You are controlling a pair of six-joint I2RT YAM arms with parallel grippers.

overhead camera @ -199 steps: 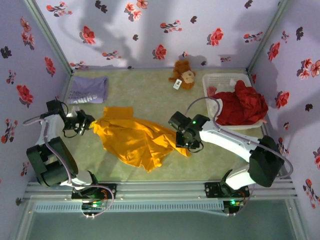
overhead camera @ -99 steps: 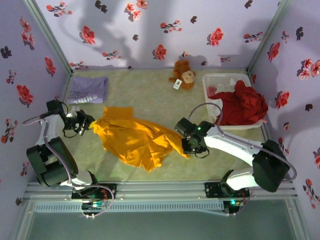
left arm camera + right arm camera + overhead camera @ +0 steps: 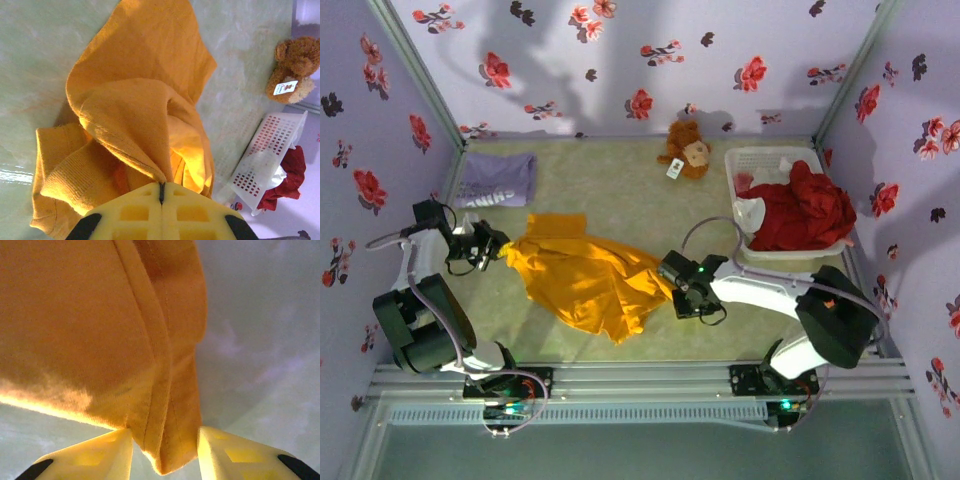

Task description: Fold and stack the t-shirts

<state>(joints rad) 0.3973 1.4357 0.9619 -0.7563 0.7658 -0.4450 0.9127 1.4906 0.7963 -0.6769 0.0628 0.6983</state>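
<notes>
Orange-yellow tee (image 3: 585, 280), lavender tee (image 3: 498, 180) w/ white lettering, red-floral walls (image 3: 620, 60).

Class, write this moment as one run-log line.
left gripper: shut on orange t-shirt | right gripper: closing on its opposite hem | lavender t-shirt: lying far left

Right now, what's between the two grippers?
The orange t-shirt spans the whole stretch in the top view. The left gripper is shut on one end, and the right gripper is closing on the hem at the other.
</notes>
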